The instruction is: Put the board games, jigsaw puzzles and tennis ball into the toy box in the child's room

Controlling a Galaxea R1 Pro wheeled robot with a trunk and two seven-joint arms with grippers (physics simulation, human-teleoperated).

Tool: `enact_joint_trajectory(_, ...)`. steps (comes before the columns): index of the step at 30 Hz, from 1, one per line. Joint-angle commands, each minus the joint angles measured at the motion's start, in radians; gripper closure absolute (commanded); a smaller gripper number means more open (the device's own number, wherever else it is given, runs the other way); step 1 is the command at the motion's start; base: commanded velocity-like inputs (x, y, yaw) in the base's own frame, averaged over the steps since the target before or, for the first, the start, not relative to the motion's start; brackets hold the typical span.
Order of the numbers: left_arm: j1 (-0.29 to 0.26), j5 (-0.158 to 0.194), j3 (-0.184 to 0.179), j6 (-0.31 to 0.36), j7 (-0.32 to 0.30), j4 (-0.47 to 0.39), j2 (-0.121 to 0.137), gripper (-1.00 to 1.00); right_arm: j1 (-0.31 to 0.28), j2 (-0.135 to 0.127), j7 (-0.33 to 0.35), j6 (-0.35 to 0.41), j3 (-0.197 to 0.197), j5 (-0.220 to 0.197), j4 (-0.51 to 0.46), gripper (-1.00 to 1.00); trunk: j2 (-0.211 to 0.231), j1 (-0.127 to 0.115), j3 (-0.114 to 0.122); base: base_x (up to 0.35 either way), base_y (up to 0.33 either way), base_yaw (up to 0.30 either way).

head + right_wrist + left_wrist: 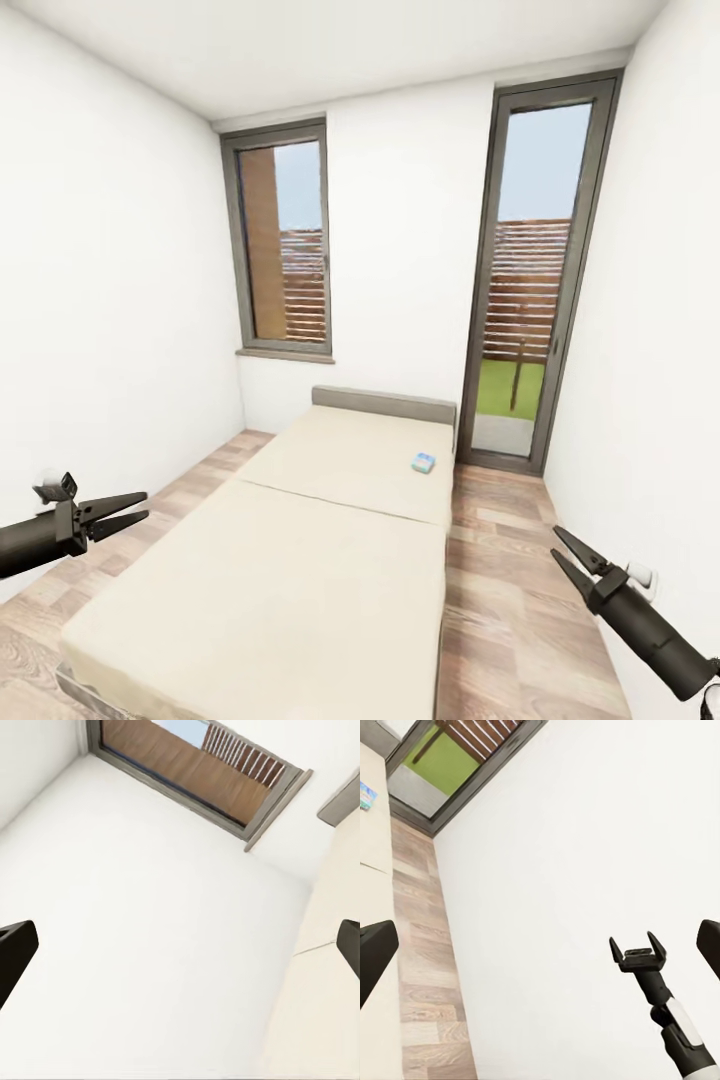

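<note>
While both arms hang low at the edges of the head view, the bed (300, 560) fills the middle of the child's room: cream mattress, grey headboard (383, 403) against the far white wall. One board game (423, 462), small blue box with a light cover, lies flat on the far half of the mattress, near its right edge and close to the headboard; same box peeks in at the left wrist view's edge (366, 796). Wood-plank floor (510, 590) runs along both sides of the bed. Far wall has a grey-framed window (283, 250) above the bed's left side and a tall glass door (535, 270) to the right, with slatted fence and grass outside. Left gripper (125, 510) is at the left side, over the floor beside the bed, fingers spread a little, nothing between them, well apart from the game. Right gripper (562, 555) is at lower right over the floor near the right wall, fingers parted, empty; the left wrist view catches it too (636, 943), open against the white wall. Right wrist view looks across the white wall toward the window, with its own dark fingers (15, 952) wide apart at the frame edges.
</note>
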Motion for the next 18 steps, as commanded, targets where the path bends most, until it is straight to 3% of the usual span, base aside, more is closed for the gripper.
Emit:
enact_joint_trajectory(1,-0.001,-0.003,0.0,0.004,-0.004,0.0,0.0,-1.0,0.0,0.0,0.0,0.006,0.008,-0.003,-0.006,-1.0,-0.001,0.001,0.001,0.062,-0.263,0.194)
enact_joint_trajectory(7,-0.001,-0.003,0.001,0.004,-0.004,0.0,0.0,-1.0,0.0,-0.001,-0.003,0.005,0.044,0.007,-0.032,-1.0,-0.001,0.001,0.004,0.067,-0.212,0.236)
enact_joint_trajectory(13,-0.001,-0.003,0.001,0.004,-0.004,0.0,0.0,-1.0,0.0,-0.001,-0.006,0.006,0.052,0.016,-0.048,-1.0,-0.001,0.001,0.001,0.018,-0.047,0.234)
enact_joint_trajectory(18,-0.001,-0.003,0.001,0.004,-0.004,0.0,0.0,-1.0,-0.001,-0.002,-0.019,0.012,0.072,0.055,-0.076,-1.0,-0.001,0.001,-0.004,0.003,-0.01,0.223)
